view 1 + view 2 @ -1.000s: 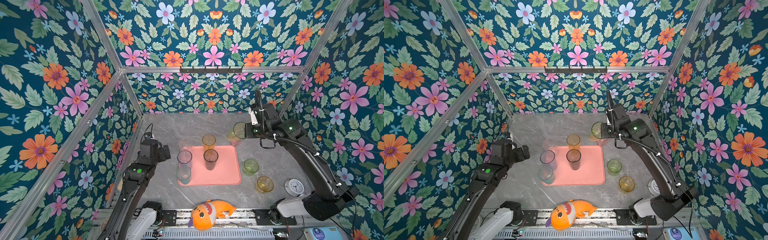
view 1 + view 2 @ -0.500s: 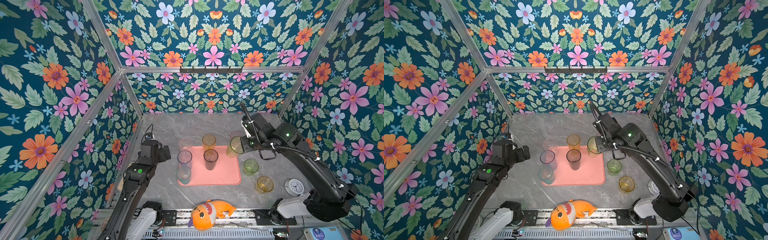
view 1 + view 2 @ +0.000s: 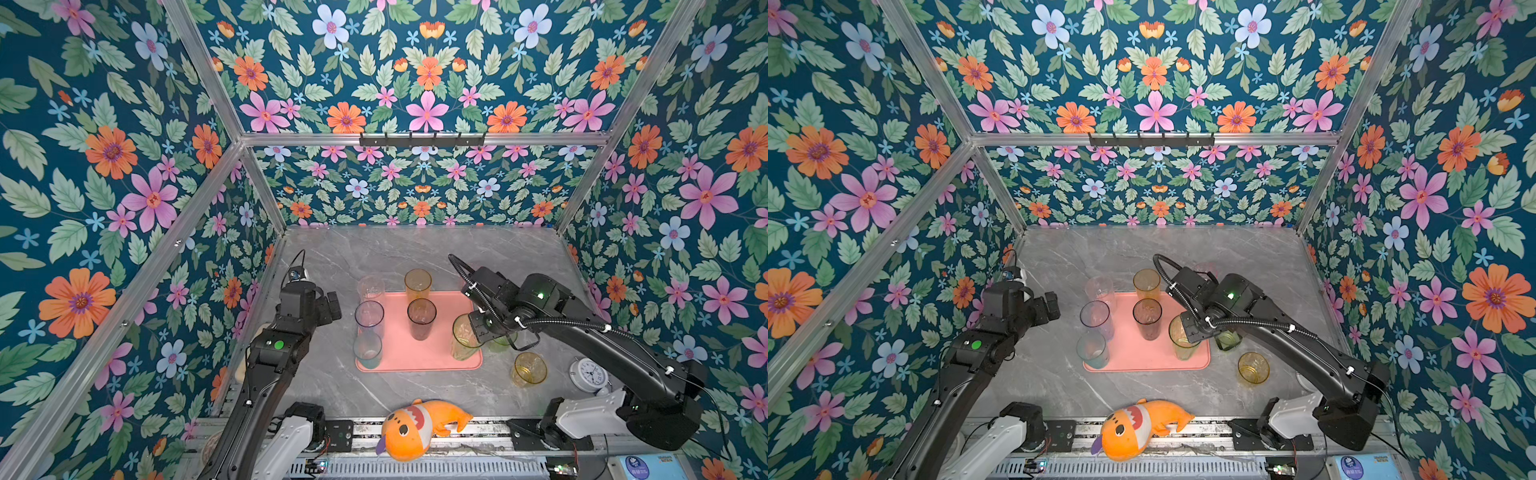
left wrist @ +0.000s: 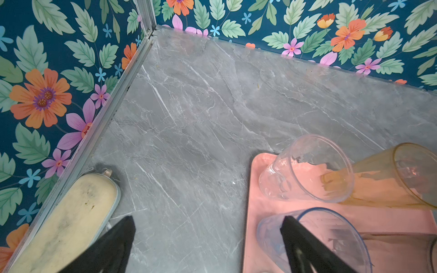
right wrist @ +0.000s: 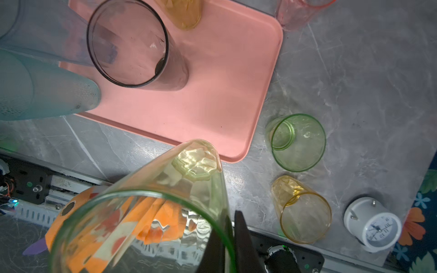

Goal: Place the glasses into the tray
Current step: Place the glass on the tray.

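While the right gripper (image 5: 230,236) pinches the rim of a yellow-green glass (image 3: 463,340) at the tray's (image 3: 419,355) near right corner, its base is still in the air above the tray. The tray bears a clear glass (image 3: 371,286) and an amber glass (image 3: 417,282) at its far edge, a blue-grey glass (image 3: 369,316) and a teal glass (image 3: 368,351) along its left, and a smoke glass (image 3: 421,318) mid-tray; a green glass (image 5: 298,141) and a yellow glass (image 3: 528,369) sit just off its right. The left gripper (image 4: 208,222) hangs wide open, empty, beside the tray's left edge.
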### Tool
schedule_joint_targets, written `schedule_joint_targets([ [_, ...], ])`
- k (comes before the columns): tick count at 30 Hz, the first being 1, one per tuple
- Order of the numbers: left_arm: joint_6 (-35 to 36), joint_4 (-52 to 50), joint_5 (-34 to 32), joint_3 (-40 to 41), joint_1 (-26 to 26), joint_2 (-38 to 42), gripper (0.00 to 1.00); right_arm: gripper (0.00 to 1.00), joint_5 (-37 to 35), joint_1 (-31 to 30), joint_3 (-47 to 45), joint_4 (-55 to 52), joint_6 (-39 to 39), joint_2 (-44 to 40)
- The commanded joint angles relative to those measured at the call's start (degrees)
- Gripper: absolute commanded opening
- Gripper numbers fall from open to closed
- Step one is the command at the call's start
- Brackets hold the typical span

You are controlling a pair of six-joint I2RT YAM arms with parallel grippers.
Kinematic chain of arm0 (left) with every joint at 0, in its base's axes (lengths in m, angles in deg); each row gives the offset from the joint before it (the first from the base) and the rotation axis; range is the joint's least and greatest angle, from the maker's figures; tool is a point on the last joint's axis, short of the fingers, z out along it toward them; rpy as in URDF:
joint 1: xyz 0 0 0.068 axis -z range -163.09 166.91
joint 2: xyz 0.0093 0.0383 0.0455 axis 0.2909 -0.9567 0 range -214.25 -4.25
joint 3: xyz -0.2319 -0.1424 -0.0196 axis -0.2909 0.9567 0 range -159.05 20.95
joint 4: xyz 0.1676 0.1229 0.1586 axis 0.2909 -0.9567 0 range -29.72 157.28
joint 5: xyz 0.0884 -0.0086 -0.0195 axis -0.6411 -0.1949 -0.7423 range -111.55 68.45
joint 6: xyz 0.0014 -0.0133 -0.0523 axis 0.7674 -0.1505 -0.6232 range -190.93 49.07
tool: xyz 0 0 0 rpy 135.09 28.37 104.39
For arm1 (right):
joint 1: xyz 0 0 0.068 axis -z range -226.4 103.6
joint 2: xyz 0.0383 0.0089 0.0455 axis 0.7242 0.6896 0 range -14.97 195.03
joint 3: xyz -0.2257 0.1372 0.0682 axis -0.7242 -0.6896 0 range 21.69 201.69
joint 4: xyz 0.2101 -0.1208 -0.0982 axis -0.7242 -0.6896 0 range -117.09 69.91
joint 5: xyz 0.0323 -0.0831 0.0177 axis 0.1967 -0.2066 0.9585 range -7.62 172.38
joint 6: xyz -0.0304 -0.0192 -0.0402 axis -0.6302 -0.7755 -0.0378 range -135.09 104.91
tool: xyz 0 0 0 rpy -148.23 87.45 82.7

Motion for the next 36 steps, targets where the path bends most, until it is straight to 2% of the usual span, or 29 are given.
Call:
schedule_joint_targets([
  [1, -0.33, 0.12, 0.02, -0.16, -0.09, 0.39, 0.99, 0.0, 1.54, -1.41, -2.51, 5.51, 3.59, -0.02],
  [9, -0.51, 0.11, 0.7, -0.48, -0.08, 0.12, 0.99, 0.0, -2.75, -4.92, -2.48, 7.14, 4.35, 5.53],
  [17, -0.26, -0.16, 0.26, -0.45, -0.07, 0.04, 0.99, 0.0, -1.84, -7.66, -2.44, 12.65, 5.26, 10.67],
  [36, -0.28, -0.6, 0.11, -0.01, -0.01, 0.43, 0.99, 0.0, -2.94, -8.5, -2.84, 16.6, 6.68, 16.06],
])
